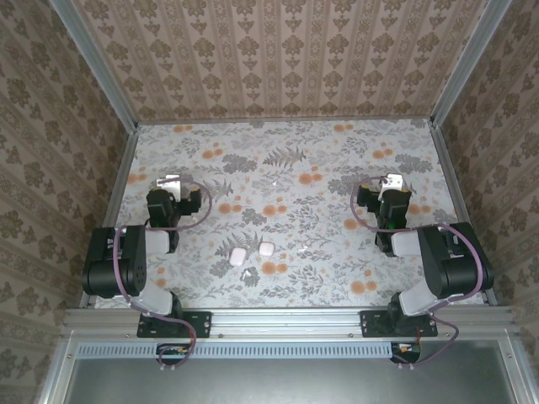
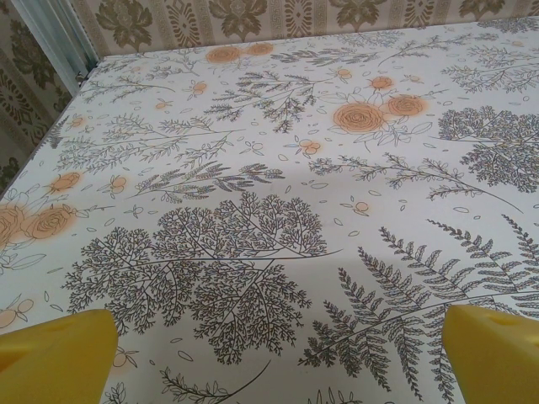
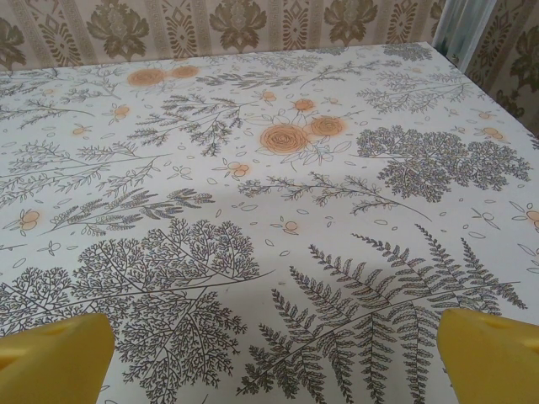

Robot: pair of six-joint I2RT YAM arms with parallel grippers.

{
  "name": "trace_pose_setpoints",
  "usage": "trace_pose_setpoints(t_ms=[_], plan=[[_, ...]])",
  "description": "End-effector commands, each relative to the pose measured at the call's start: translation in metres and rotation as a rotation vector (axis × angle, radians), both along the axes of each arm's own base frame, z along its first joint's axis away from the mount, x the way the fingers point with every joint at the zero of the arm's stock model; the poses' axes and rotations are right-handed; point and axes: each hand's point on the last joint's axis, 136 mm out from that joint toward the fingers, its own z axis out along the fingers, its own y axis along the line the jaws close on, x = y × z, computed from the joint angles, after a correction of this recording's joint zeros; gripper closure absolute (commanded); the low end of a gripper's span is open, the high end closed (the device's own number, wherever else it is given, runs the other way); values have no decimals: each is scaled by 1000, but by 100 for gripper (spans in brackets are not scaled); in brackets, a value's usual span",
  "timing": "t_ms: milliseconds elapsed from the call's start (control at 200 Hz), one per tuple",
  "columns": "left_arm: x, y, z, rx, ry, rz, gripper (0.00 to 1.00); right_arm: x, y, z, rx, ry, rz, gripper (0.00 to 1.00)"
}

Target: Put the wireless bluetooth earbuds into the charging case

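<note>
Two units, left arm (image 1: 118, 263) and right arm (image 1: 450, 261): black housings, bulky rounded joints, pale grey link sleeve above each base. Black base plates (image 1: 173, 323), flat, one per arm. A purple cable (image 1: 195, 202) loops along each arm. Both left tool (image 1: 171, 181) and right tool (image 1: 393, 180) have a black body and pale tip. The fingers (image 2: 57, 358) are plain yellow and blunt.
</note>
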Motion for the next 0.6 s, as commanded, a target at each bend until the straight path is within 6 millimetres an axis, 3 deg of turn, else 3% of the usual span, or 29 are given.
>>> trace_pose_setpoints(t_ms=[0,595], plan=[[2,-1,3,7,-7,-8,0,6,5,9,-8,-26,21,0],[2,0,4,9,-11,-2,0,6,4,9,-7,-28,23,0]])
